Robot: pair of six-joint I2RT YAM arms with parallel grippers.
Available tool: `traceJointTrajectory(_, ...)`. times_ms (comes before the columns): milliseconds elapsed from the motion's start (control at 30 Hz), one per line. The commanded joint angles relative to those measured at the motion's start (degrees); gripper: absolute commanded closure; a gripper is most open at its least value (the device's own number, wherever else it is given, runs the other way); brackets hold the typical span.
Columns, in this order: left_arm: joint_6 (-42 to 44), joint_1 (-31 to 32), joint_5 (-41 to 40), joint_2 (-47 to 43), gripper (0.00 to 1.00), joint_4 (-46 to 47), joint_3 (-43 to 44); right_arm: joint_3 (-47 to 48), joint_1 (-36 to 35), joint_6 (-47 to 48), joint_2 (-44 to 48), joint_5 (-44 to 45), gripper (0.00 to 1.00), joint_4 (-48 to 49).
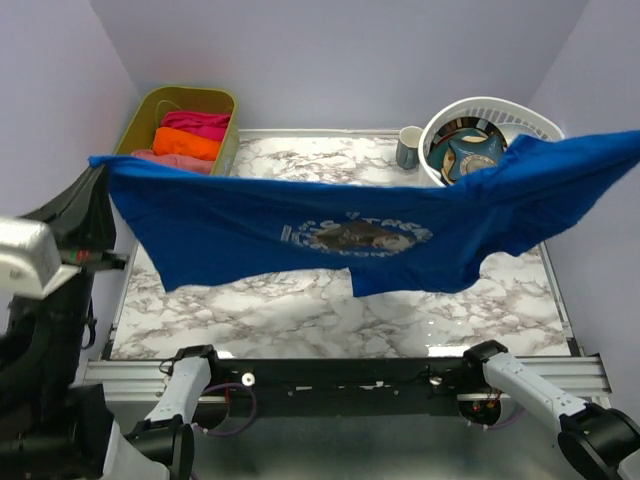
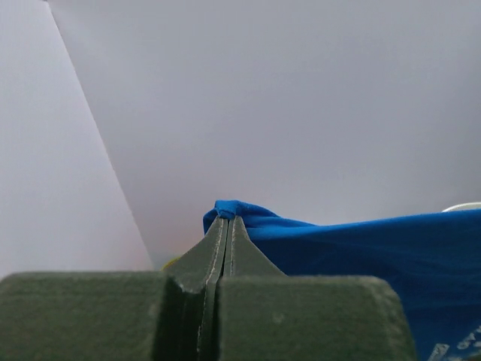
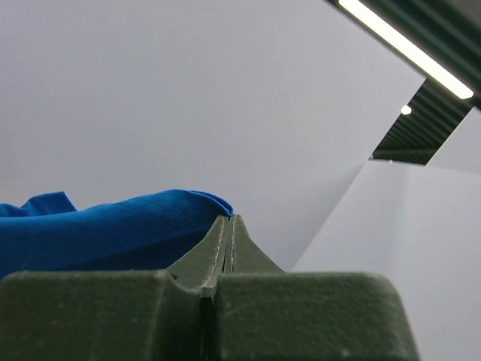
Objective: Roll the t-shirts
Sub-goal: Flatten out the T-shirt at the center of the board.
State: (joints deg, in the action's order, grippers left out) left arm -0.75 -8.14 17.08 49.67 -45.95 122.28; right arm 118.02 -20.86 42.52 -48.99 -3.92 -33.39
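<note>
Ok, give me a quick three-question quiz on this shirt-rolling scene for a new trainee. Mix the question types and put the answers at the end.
1. True or false: the blue t-shirt hangs stretched above the table.
2. Multiple choice: the rolled shirts sit in A) a cardboard box, B) the green bin, C) a drawer.
3. Fill in: the left gripper and right gripper are each ___ on a shirt edge.

Key: 1 true; 2 B; 3 shut.

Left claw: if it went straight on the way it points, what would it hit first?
Past the blue t-shirt pinched in the left claw, only the pale wall shows ahead; distance unclear.
</note>
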Motion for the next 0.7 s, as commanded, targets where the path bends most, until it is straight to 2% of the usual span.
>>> traceJointTrajectory(0, 0.93, -0.12, 2.86, -1.33, 1.0, -2.12, 6.55, 10.36, 0.38, -3.85, 0.65, -6.18, 0.99, -9.04)
traceJointTrajectory(100, -0.83, -1.44, 3.13, -2.29, 1.0, -2.82, 10.08, 14.16, 1.61, -4.99, 1.53, -8.11, 0.99, -11.95)
traceJointTrajectory(367, -2.23, -4.16, 4.36, -3.61, 1.0, -0.11, 12.99, 13.2, 11.8, -9.03, 5.31, -19.98, 0.99, -9.6)
traceJointTrajectory(567, -2.85, -5.22, 3.92, -5.55, 1.0, 4.29, 4.13, 11.19, 13.13, -14.05, 2.67, -17.0, 1.0, -3.18)
traceJointTrajectory(667, -3.03, -5.3, 4.8, -6.34, 1.0, 6.13, -1.92, 0.06, 13.22, -15.18, 5.99, -17.17, 0.99, 1.47)
